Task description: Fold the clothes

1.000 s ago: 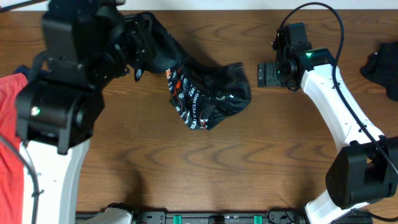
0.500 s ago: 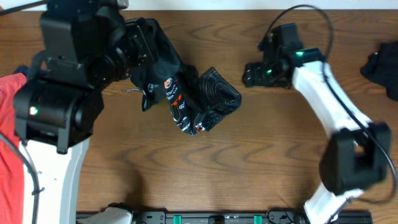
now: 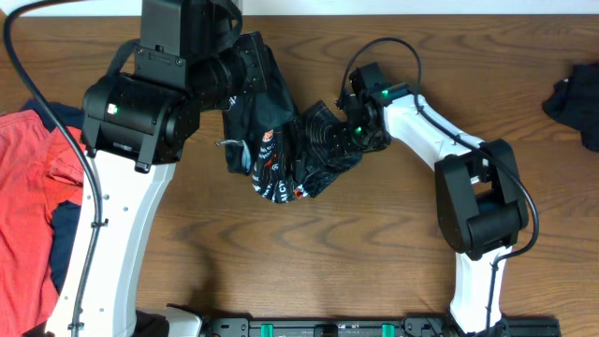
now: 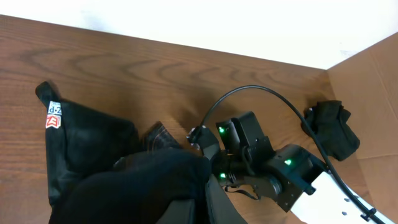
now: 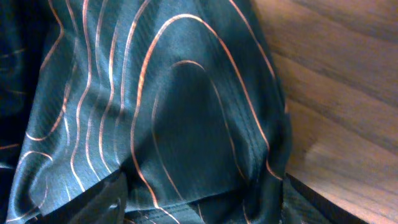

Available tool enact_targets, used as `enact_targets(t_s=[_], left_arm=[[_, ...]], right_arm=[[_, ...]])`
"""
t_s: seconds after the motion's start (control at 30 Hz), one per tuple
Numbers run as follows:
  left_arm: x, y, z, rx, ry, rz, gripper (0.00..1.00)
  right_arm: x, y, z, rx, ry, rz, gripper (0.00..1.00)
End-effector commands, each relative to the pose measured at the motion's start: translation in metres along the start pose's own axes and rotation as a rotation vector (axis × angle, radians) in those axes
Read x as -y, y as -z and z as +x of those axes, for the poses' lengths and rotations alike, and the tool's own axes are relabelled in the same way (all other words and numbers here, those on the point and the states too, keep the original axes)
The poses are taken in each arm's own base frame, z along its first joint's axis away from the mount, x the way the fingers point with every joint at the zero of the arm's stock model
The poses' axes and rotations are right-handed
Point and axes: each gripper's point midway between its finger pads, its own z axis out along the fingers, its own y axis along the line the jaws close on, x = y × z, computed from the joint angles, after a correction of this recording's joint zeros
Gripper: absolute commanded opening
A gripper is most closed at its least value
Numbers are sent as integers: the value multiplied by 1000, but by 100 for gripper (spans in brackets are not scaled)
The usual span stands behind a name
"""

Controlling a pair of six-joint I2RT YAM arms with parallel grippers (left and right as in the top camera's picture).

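1. Left gripper [image 3: 241, 80]: pressed together on a bunched part of the black jersey [image 3: 290, 154]. The cloth hangs from this grip and trails down onto the table [image 3: 374, 243]. In the left wrist view the fabric covers my fingers, so I cannot tell which part of the garment I hold.

2. Right gripper [image 3: 348, 131]: jaws apart, set low at the right-hand edge of the jersey. In the right wrist view the wavy-lined cloth fills the space ahead and my fingertips [image 5: 102, 199] stand either side of it. Nothing is pinched here yet.

3. Position of the other clothes: the red top [image 3: 28, 187] and the navy top [image 3: 65, 243] lie at the left edge of the table, and a dark garment [image 3: 576, 103] lies at the far right. All are well apart from the work.

4. Hazards, as I judge them:
- Several layers caught. The edge is creased, so a closing jaw may take a fold instead of one hem, and the jersey then spreads twisted.
- Shallow bite. The fabric looks thin and slick, so a grip near the rim may slip once I pull.
- Table contact. The right fingertips sit close to the wood, and further descent may jam them.
- Opposed pull. With the left grip on an unknown bunch, drawing the arms apart may rope the cloth rather than flatten it.
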Motion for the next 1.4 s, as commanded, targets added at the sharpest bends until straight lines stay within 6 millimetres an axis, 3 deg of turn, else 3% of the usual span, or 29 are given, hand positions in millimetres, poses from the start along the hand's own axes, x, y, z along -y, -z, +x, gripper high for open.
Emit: enact_targets(t_s=[0.0,0.1,0.2,0.3,0.5,0.7,0.83,1.13,1.37], left_arm=[[7,8,-5,22,-3,23,6],[7,8,-5,22,-3,23,6],[7,8,-5,21,-2,23,6],[7,8,-4,20,-2,22,6],[6,8,-4,18,-2,21,6],[6,8,-4,17,-2,20,6],[6,8,-3,16,-5,19,6],[-5,9,-16,79,-34,-48,6],[-16,14,-45,212,-46,-128,6]], right_arm=[[-1,4,-11,21,9,14,47],[-1,4,-12,23,9,14,1],[8,5,-11,23,-24,58,1],[29,13,-12,23,-57,183,1],[51,56,-23,45,-97,277,1],[65,131,-47,193,-141,290,1],[85,190,-49,304,-216,369,1],[115,322,-20,565,-327,509,1],[117,413,18,784,-394,562,1]])
